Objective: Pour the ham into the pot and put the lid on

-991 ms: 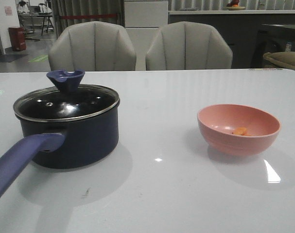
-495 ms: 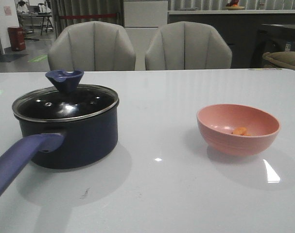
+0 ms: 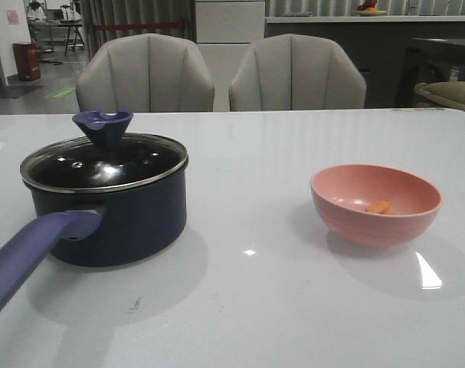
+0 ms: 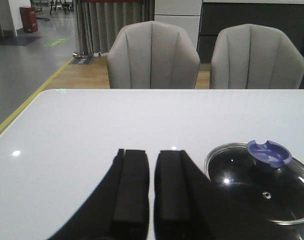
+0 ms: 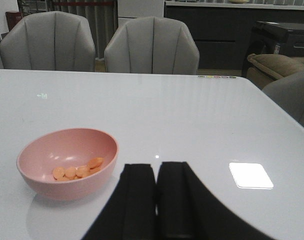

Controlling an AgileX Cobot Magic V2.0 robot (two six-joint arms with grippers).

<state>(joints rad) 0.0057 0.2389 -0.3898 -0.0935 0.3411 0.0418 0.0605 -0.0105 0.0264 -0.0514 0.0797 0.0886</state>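
Saucepan (image 3: 109,211), dark navy with a long purple-blue handle (image 3: 29,253) running toward the lower left corner, sits at the left of the front view on a glossy white table (image 3: 247,307). Its glass lid (image 3: 102,162), rimmed in silver metal, lies closed on the pot's mouth, with the flared blue knob (image 3: 103,126) standing upright on top near the far edge. At the right of that frame, well apart from the pot, stands a salmon-pink bowl (image 3: 376,205); a small orange piece of ham (image 3: 378,206) shows just above its near rim. In the right wrist view the bowl occupies the lower left and holds several thin orange-pink ham slices (image 5: 77,170) clustered on its bottom, toward the side nearer the gripper. The right gripper (image 5: 157,200) fills the lower centre of that frame, its two black fingers pressed nearly together with only a thin slit between them and nothing held; it is held well above the table, back from the bowl. In the left wrist view the left gripper (image 4: 150,192) shows at the bottom centre with its fingers set narrowly, a slim gap between them, empty; the lidded pot lies at the lower right, just beside the fingers. Two grey upholstered chairs (image 3: 221,73) stand behind the table's far edge.
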